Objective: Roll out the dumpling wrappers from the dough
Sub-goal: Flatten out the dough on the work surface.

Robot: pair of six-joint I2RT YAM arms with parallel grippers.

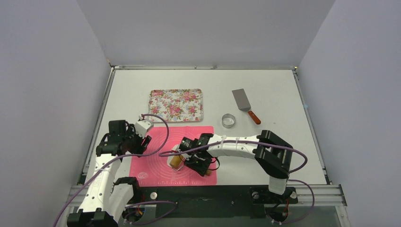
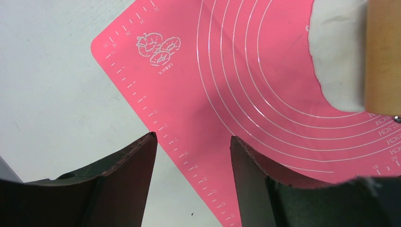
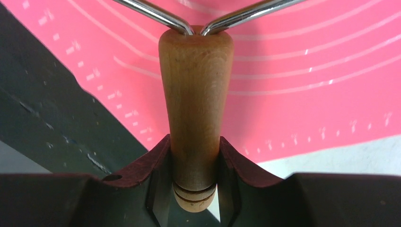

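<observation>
A pink silicone mat (image 1: 156,165) lies at the near middle of the table. A white dough sheet (image 2: 336,56) lies on it, partly under a wooden roller (image 2: 383,56). No round wrapper discs show. My right gripper (image 3: 195,146) is shut on the roller's wooden handle (image 3: 195,94), whose metal fork runs up out of the right wrist view. In the top view the right gripper (image 1: 201,161) holds the roller (image 1: 177,161) over the mat's middle. My left gripper (image 2: 193,142) is open and empty over the mat's left edge (image 1: 142,139).
A floral tray (image 1: 176,105) sits behind the mat. A small metal ring cutter (image 1: 229,120) and a metal spatula with a red handle (image 1: 246,105) lie at the back right. The dark front rail (image 3: 56,132) runs beside the mat's near edge.
</observation>
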